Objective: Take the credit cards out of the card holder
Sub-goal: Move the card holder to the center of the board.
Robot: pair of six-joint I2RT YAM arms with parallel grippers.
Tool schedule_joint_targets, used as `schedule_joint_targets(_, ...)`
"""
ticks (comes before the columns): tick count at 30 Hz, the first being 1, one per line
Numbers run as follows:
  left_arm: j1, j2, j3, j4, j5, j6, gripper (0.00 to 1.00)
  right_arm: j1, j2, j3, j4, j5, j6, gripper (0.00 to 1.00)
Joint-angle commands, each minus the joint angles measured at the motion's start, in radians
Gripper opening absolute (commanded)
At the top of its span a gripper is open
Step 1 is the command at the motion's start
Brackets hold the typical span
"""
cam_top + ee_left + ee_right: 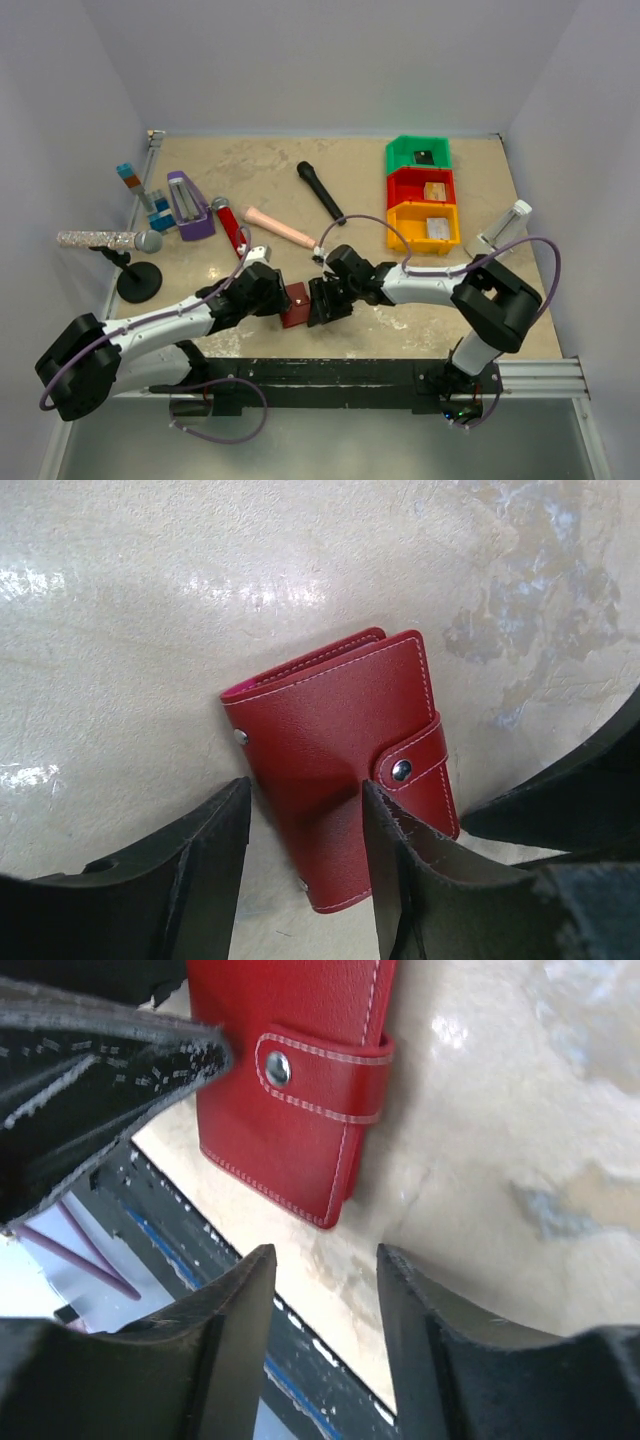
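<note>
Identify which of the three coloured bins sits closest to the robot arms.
The yellow bin, at the row's near end; the red bin is behind it, the green bin farthest back.

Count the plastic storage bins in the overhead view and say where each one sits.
3, in one row at the right rear: the green bin farthest back, the red bin in the middle, the yellow bin at the front. None appears hidden.

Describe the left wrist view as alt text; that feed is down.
A closed dark red card holder, its snap tab fastened, lies flat on the beige table. The left gripper hangs open at the bottom, one black finger overlapping the holder's lower edge.
</note>
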Motion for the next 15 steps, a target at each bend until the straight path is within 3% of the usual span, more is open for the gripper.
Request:
schedule_joint_targets(1,-0.005,-0.006,0.07,-0.02,-0.034,0.015,0.55,-0.001,-0.103,-0.03,-0.012,0.082,0.002,0.54)
schedule_joint_targets(5,-0.004,-0.099,0.049,-0.11,-0.113,-0.039,0.58,-0.017,-0.199,-0.056,-0.052,0.125,-0.028,0.65)
schedule_joint_targets(9,-0.001,-0.194,-0.029,-0.103,-0.107,-0.091,0.59,-0.018,-0.183,-0.006,-0.065,0.102,-0.048,0.63)
schedule_joint_targets(10,-0.001,-0.202,-0.042,-0.097,-0.098,-0.103,0.57,-0.018,-0.166,0.008,-0.063,0.095,-0.047,0.62)
schedule_joint_targets(12,-0.001,-0.207,-0.072,-0.063,-0.065,-0.114,0.42,-0.023,-0.131,0.033,-0.046,0.076,-0.033,0.59)
schedule_joint_targets(15,-0.001,-0.199,-0.098,-0.028,-0.027,-0.125,0.38,-0.031,-0.063,0.063,-0.022,0.041,-0.005,0.57)
